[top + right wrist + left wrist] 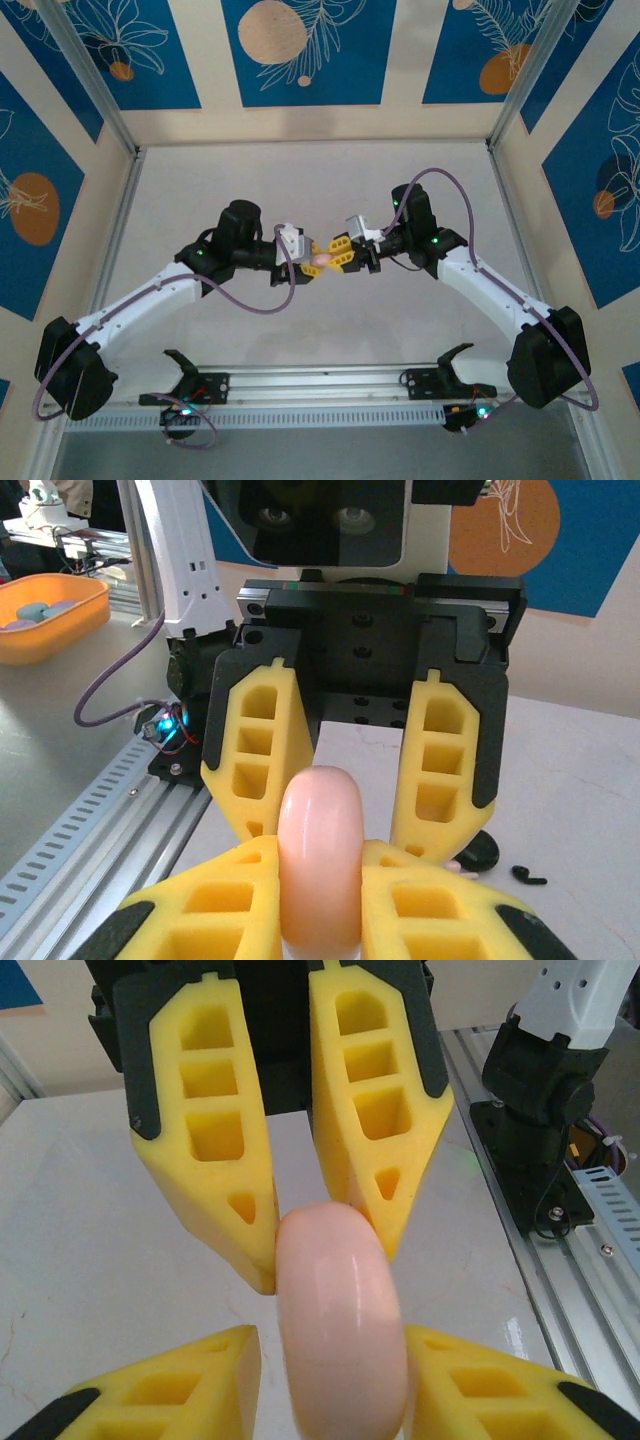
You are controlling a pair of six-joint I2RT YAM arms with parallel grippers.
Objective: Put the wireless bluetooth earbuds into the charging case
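A pink case (340,1260), right gripper (320,848) fingers squeezing it, left gripper (330,1332) fingers open around it, black earbud (528,878) on table (600,780)

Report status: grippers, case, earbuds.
Right gripper shut on pink case. Left gripper flanks it, grip unclear. One earbud on table beside black disc, not in case.

Top camera: fixed high above and behind my left claw (311,258) and right claw (344,257), looking down, far; both small at centre. Each wrist camera: just behind own claw, looking along fingers (150,1390), very near. Wrist views face each other; all three share pink charging case (320,259) between my claws.
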